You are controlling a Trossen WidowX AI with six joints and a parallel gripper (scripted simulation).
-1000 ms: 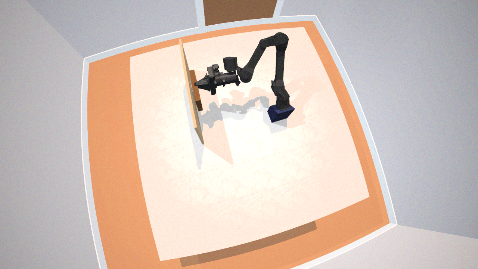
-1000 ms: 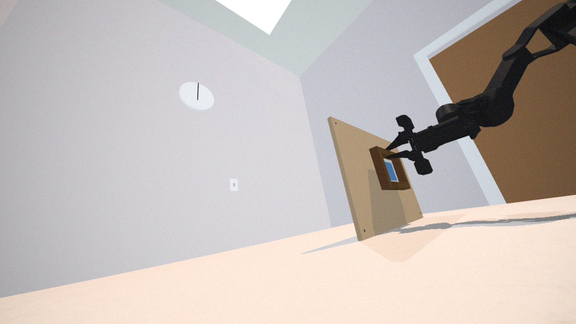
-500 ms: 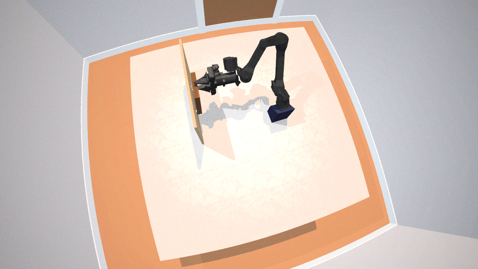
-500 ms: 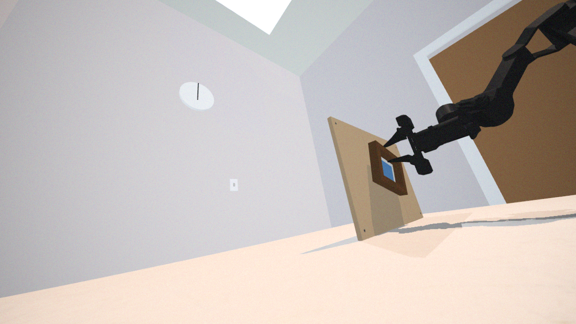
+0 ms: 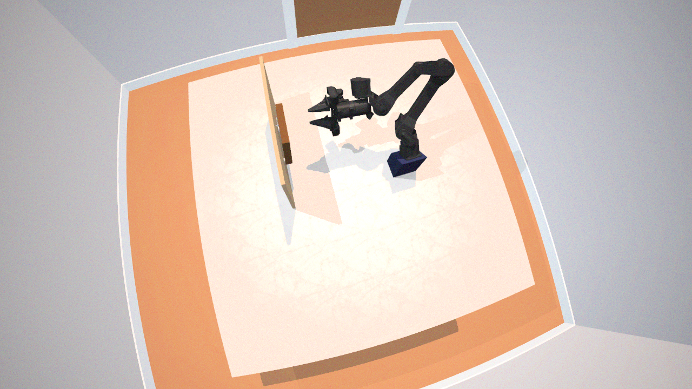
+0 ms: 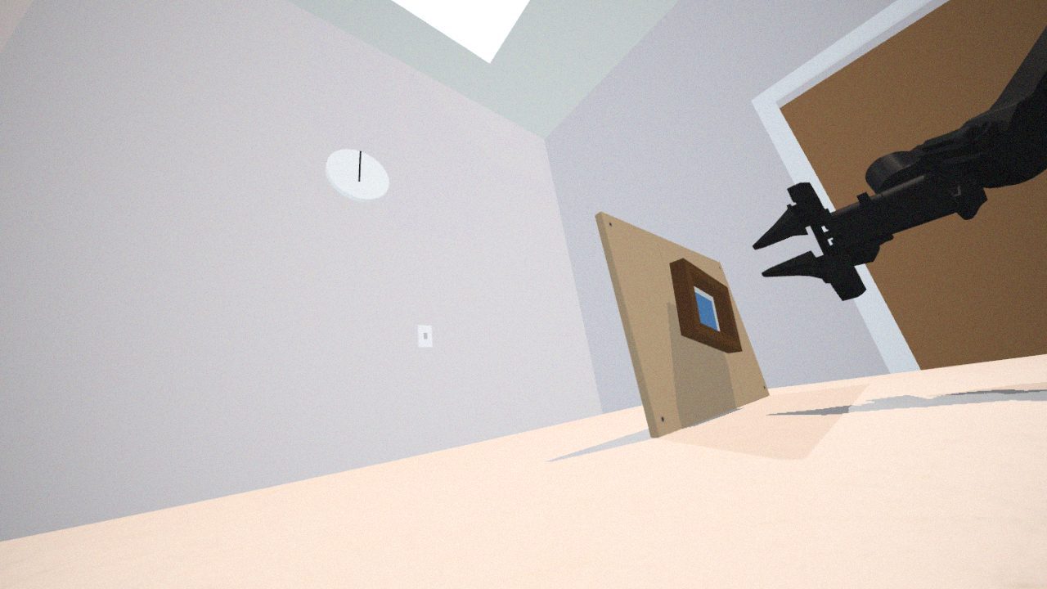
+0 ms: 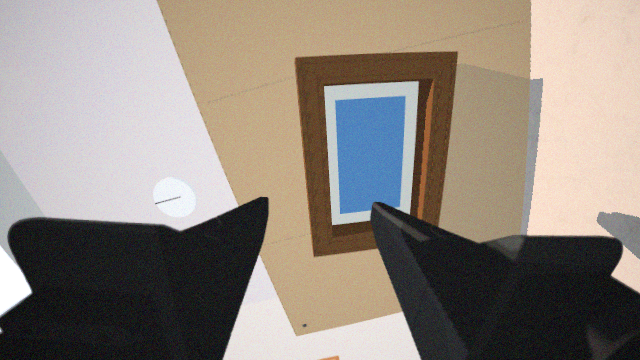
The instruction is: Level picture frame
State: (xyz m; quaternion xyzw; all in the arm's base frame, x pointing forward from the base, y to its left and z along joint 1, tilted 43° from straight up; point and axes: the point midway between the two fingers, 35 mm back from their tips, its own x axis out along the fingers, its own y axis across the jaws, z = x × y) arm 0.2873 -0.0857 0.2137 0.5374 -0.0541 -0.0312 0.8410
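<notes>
The flat tan wooden board (image 5: 268,96) (image 6: 640,307) (image 7: 240,125) stands upright on the pale peach tabletop (image 5: 387,270) (image 6: 366,512) (image 7: 590,125). On the board's front face hangs the dark brown rectangular picture frame (image 5: 281,125) (image 6: 686,307) (image 7: 307,150), with a white border around 1 plain blue picture (image 6: 705,308) (image 7: 370,155). It is crooked against the board: in the exterior view, its right end, toward the board's door-side end, sits lower than its left. The strip and screw behind it are hidden from the exterior and wrist views.

The black parallel-jaw hand (image 5: 309,115) (image 6: 758,261) (image 7: 320,208) is in front of the board, apart from both board and frame. Its 2 pointed fingers are spread, with nothing between them, and aim toward the board. The black jointed arm (image 5: 396,92) (image 6: 1010,132) reaches toward the board from a dark blue block base (image 5: 394,166), well apart from the board's front.

Beyond the board are 1 round white clock (image 6: 357,174) (image 7: 172,197) on a wall and 1 brown door (image 5: 346,14) (image 6: 973,182) in a pale surround.
</notes>
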